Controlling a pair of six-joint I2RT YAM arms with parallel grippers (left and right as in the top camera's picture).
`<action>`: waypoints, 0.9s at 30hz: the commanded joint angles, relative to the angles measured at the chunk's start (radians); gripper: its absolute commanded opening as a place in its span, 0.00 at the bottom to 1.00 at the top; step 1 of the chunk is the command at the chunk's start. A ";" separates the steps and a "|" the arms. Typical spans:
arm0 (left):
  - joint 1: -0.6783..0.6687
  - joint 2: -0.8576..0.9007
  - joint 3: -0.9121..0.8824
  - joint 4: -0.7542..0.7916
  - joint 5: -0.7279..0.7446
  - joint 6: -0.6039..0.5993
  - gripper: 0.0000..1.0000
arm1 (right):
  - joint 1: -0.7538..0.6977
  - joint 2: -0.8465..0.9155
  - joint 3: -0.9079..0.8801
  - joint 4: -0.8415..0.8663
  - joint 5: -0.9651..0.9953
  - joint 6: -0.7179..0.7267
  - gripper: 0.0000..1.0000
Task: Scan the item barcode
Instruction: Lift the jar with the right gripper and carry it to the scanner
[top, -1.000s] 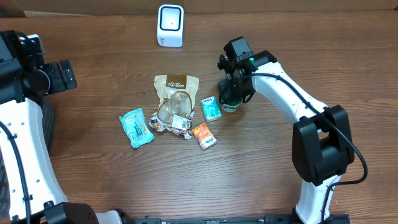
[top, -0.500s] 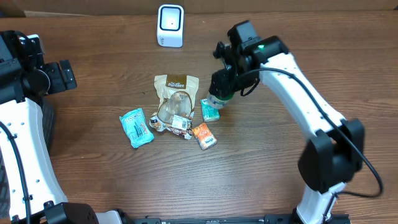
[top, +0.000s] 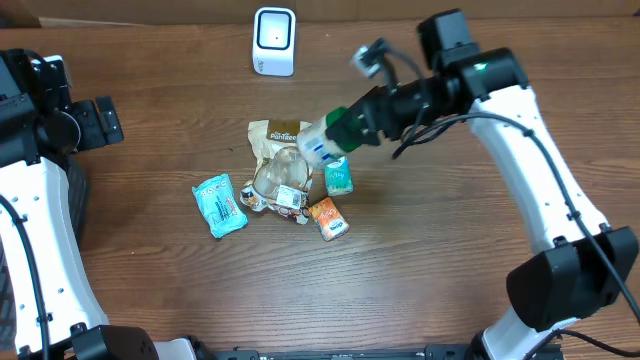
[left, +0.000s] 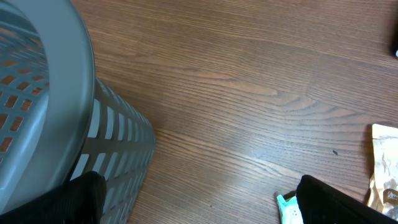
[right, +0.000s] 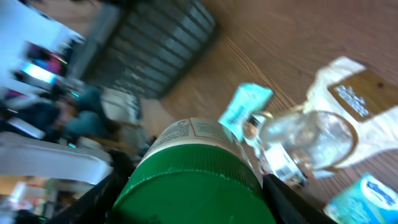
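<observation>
Holds bottle (top: 322, 142) by green cap in part-closed right hand (top: 352, 120), off tabletop (top: 400, 280), below-right of scanner (top: 274, 40). Has left hand (top: 98, 120) wide open, empty. Pickup done; yet to show it to scanner.

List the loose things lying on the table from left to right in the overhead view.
blue packet → brown pouch → teal packet. Left out because it overlaps these across the picture: the orange packet.

Green-lidded white jar (top: 323, 141), grey slatted basket (left: 115, 146)
</observation>
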 joint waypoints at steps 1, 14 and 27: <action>0.010 0.001 -0.005 0.003 -0.002 0.026 1.00 | -0.051 -0.017 -0.016 0.004 -0.207 -0.029 0.44; 0.010 0.001 -0.005 0.003 -0.002 0.026 1.00 | -0.053 -0.017 -0.033 0.085 -0.050 0.012 0.41; 0.010 0.001 -0.005 0.003 -0.002 0.026 1.00 | 0.216 0.046 -0.033 0.664 1.051 0.240 0.36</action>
